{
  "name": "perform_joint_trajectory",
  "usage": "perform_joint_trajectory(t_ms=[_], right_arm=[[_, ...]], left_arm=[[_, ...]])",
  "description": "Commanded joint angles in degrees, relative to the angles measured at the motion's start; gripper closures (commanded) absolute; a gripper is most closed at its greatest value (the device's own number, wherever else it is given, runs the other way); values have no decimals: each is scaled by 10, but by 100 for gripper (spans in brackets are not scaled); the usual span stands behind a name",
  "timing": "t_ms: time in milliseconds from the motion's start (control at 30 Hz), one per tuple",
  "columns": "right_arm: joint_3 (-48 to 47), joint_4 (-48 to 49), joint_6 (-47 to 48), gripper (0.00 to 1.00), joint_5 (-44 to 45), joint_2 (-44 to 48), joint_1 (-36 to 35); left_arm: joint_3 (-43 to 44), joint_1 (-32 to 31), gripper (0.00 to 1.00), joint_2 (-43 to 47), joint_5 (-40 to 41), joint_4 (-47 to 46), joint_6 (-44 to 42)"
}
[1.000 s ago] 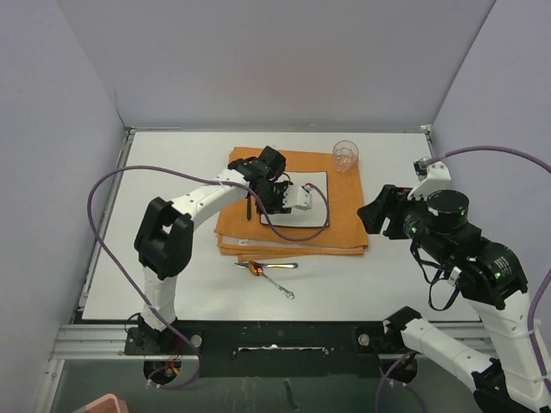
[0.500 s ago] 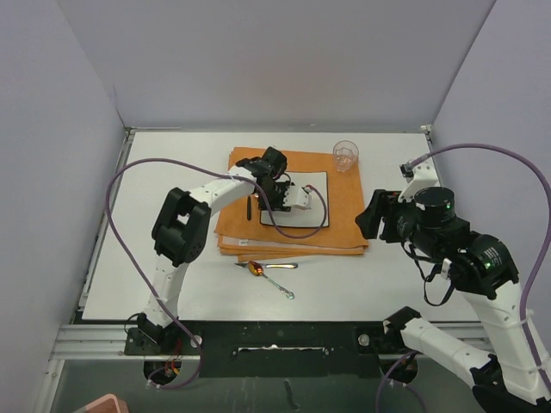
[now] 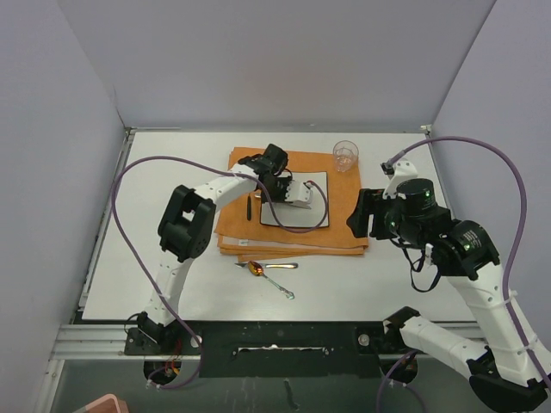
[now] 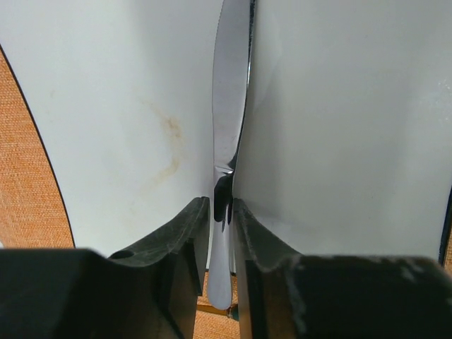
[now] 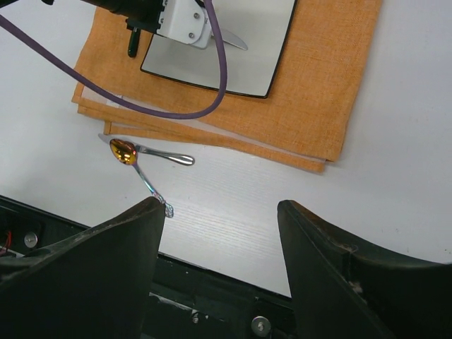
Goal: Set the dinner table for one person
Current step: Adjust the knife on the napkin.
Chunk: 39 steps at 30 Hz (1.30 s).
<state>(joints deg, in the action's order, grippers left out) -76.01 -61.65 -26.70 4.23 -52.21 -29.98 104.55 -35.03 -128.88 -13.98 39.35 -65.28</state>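
While the right claw (image 5: 217,206) is hovering open and empty over the right of the table (image 3: 155,258), the left claw (image 4: 221,205) is doing the work. A spoon and a knife are lying nearest, on bare tabletop just in front of the orange cloth (image 3: 344,215). Farther in, the plate (image 3: 297,215) is sitting on the cloth beneath the left claw, whose jaws are pinching a knife (image 4: 229,106) by its handle. The knife's long axis is running straight out from the claw, across the plate. Free cloth, probably the knife's place, is lying just right of the plate. The right arm is nearer to it, but the left is holding the knife. A cup (image 3: 345,155) is standing at the cloth's far right corner. Plain walls (image 3: 275,60) are enclosing the matte white table on three sides.
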Motion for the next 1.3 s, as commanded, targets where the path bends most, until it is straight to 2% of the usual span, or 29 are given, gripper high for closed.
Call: perform_joint_trajectory(t_ms=[0,33,100,233,367,433,500,567,600,667,733,767,867,1000,1100,1267], right_arm=[[-28,12,18,34,-5,3,2],[-31,10,20,34,-4,4,2],[-33,8,23,34,-2,5,3],[-33,7,24,34,6,8,2],[-17,17,18,34,6,14,2],[-10,26,13,34,3,18,3],[-2,36,9,34,1,19,2],[4,49,5,34,-1,21,3],[8,56,4,35,-2,22,3],[14,72,0,35,-3,22,2],[21,86,-5,35,-8,22,2],[24,93,-7,35,-11,21,2],[32,111,-15,35,-20,20,1],[42,125,-27,36,-23,24,1],[44,130,-36,36,-23,29,2],[40,123,-46,37,-22,37,1]], left_arm=[[-5,1,86,-25,-7,13,-10],[-11,1,94,-23,-8,10,-9],[-20,1,100,-20,-7,9,-6],[-19,-2,100,-22,34,23,16],[-54,-2,100,20,78,-62,101],[-86,-2,100,53,134,-155,160],[-106,-6,100,76,228,-240,239],[-91,-7,100,81,329,-257,333],[-67,-8,100,76,371,-226,387],[5,-6,100,53,436,-105,509],[76,0,100,29,448,31,639],[87,2,100,29,445,68,683],[56,4,100,64,443,102,778],[33,15,100,107,399,148,920],[35,8,100,107,390,179,970],[30,-8,100,108,369,177,990]])
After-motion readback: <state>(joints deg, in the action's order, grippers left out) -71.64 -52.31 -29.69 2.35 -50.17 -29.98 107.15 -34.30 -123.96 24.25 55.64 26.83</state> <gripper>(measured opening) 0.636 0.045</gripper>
